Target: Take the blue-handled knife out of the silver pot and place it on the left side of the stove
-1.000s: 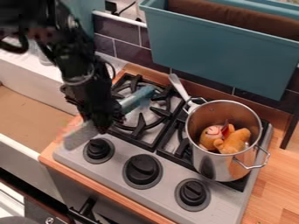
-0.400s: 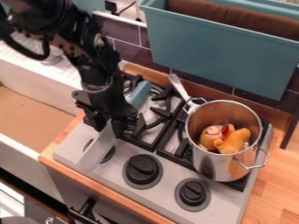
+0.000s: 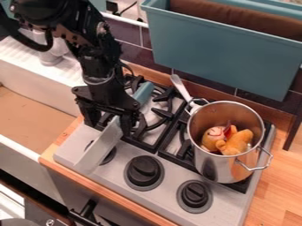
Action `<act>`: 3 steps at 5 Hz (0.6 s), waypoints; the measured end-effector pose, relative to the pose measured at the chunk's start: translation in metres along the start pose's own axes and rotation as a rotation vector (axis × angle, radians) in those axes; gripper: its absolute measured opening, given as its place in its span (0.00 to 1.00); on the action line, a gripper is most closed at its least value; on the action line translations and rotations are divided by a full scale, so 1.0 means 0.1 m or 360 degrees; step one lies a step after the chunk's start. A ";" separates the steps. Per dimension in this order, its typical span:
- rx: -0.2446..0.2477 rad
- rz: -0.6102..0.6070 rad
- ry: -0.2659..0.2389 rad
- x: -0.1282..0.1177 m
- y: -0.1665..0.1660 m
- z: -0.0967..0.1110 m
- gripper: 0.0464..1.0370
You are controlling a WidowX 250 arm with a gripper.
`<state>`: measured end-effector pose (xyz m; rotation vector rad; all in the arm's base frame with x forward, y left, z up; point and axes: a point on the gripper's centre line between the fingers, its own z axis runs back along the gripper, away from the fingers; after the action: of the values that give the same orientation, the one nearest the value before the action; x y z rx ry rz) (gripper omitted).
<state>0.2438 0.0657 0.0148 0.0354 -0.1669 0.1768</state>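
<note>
Over the left side of the stove hangs the black gripper (image 3: 108, 127), open, with one finger on each side of a gap. A knife with a wide pale blade (image 3: 97, 150) and a teal handle (image 3: 142, 92) slants across the left burner and the front panel. The blade runs close beside the right finger, which hides the middle of the knife; whether they touch, I cannot tell. The blade partly covers the left knob (image 3: 109, 155).
A metal pot (image 3: 221, 167) with an orange plush toy (image 3: 237, 142) and a round toy (image 3: 212, 138) stands on the right burner. A silver utensil (image 3: 182, 88) leans beside it. Behind is a teal bin (image 3: 224, 57); a white sink (image 3: 35, 99) lies left.
The knife has swung, its blade end shifting right and down over the left knob. The gripper has moved slightly right, and its fingers now stand apart. The pot and toys have stayed put.
</note>
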 end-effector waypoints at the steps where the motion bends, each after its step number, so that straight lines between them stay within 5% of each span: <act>1: 0.0005 0.0037 0.0032 0.00 0.00 0.05 0.96; 3: -0.0080 0.0080 0.0054 0.11 -0.11 0.42 0.96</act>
<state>0.2495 0.0542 0.0581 -0.0216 -0.1382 0.2231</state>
